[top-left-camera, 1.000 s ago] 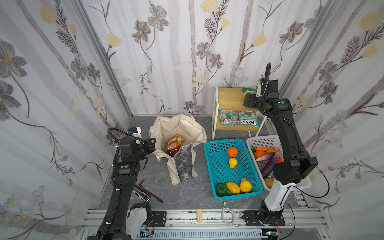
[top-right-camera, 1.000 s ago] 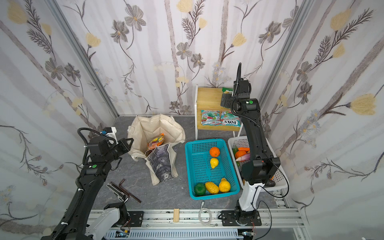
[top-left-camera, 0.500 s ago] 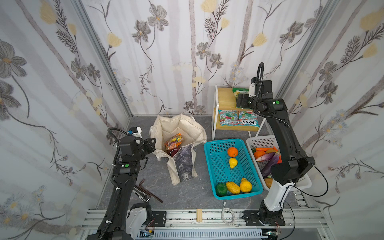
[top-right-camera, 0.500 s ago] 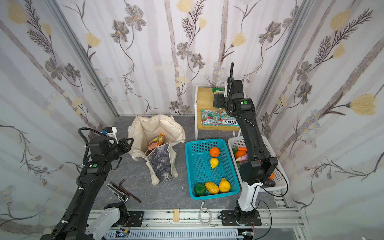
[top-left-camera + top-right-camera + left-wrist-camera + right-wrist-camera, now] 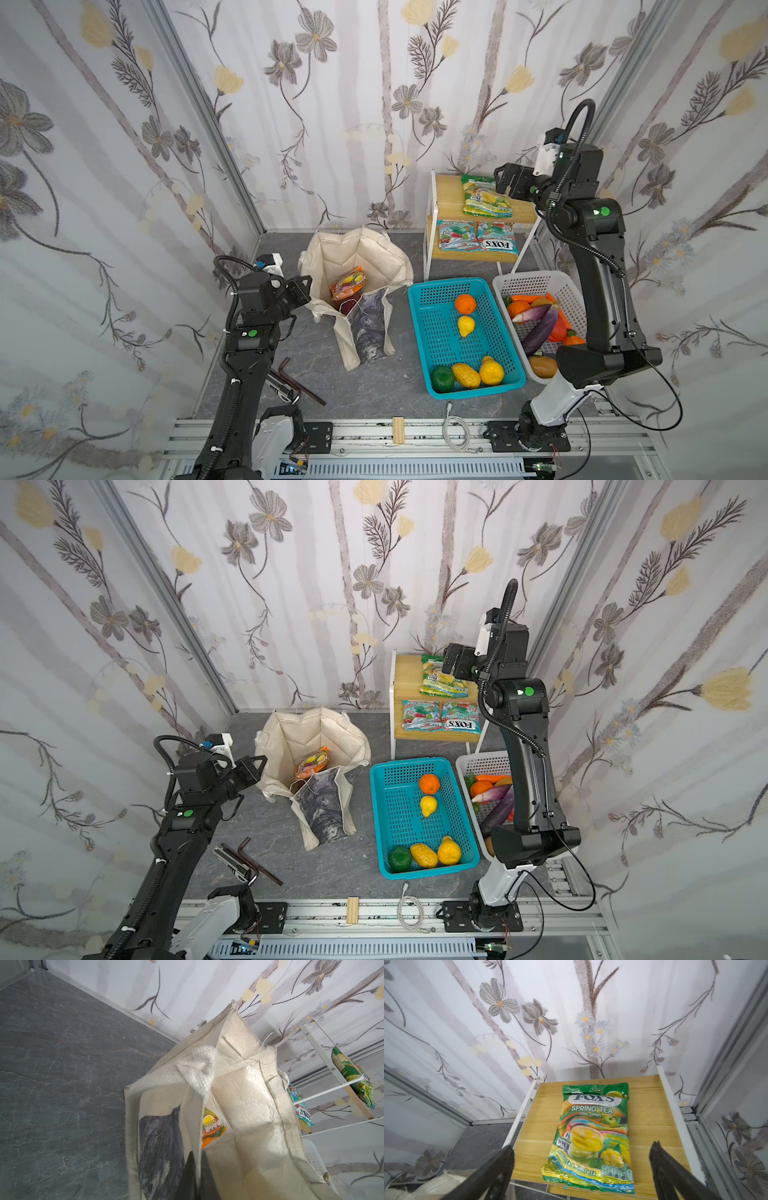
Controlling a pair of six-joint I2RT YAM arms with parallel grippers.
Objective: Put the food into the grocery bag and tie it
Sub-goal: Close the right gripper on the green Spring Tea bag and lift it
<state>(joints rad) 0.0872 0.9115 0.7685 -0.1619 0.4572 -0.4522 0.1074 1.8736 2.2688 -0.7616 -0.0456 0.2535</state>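
Tabletop (image 5: 386, 386): flat grey slab, stone-veined, matte.
Grocery bag (image 5: 365, 257): cream woven canvas, standing left of centre with its mouth open upward. The lining is crinkled, and the grey-blue print panel is folded down on the near side.
Shelf (image 5: 446, 195): two pale wood boards in a thin white metal frame, far right.
Teal basket (image 5: 419, 332): rectangular perforated plastic, right of the bag and apart from it.
White basket (image 5: 536, 276): same lattice plastic, just beside the teal one on its right.
Green packet (image 5: 593, 1132): glossy foil, rectangular, lying flat on the shelf's upper board.
Orange packet (image 5: 347, 284): shiny, crumpled, inside the bag.
Eggplant (image 5: 540, 328): long, smooth, purple, lying slantwise in the white basket.
Left pincer (image 5: 198, 1157): together, clamped on the bag's left rim cloth. The canvas is sandwiched between the dark fingers.
Right pincer (image 5: 581, 1146): fingers spread wide apart, empty, above the green packet.
Yellow fruit (image 5: 466, 325): lemon-shaped, mid teal basket.
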